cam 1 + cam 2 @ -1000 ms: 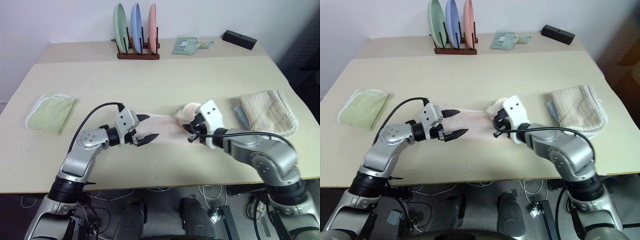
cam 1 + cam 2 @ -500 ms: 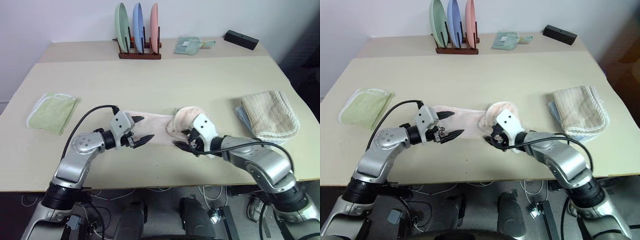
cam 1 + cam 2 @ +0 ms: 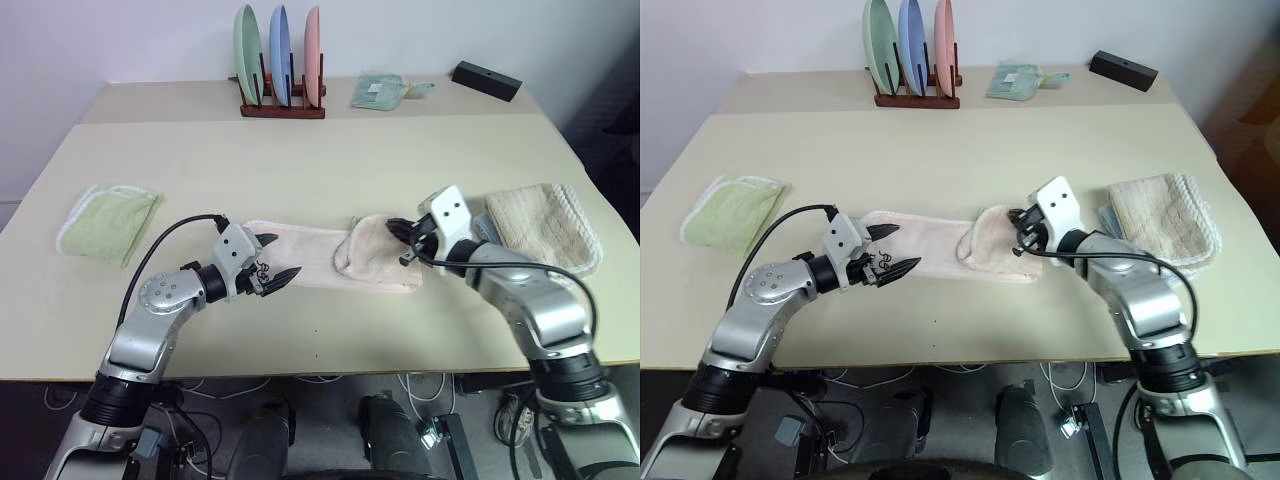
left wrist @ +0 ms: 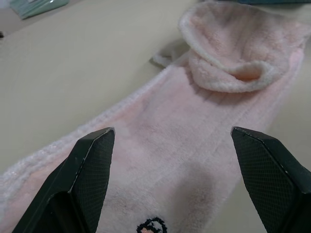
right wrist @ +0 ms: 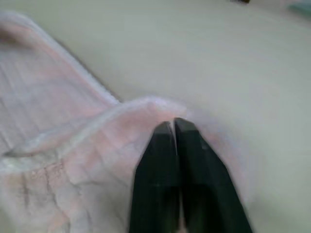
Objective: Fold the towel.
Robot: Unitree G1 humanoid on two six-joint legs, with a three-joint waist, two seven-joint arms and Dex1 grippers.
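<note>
- Left tool (image 3: 278, 262) reaches level over the pink terry towel (image 3: 305, 255), fingers spread wide, empty.
- Right tool (image 3: 398, 229) points down-left, fingers pressed together at the towel's bunched end; grip unclear.

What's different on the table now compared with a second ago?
The right gripper carried the pink towel's right end over toward the middle, dropped it there as a folded flap, then drew back to the right with jaws shut, empty. The towel now lies flatter and more in sight. The left gripper stayed open over the towel's left end. The green cloth and beige towel did not move.
</note>
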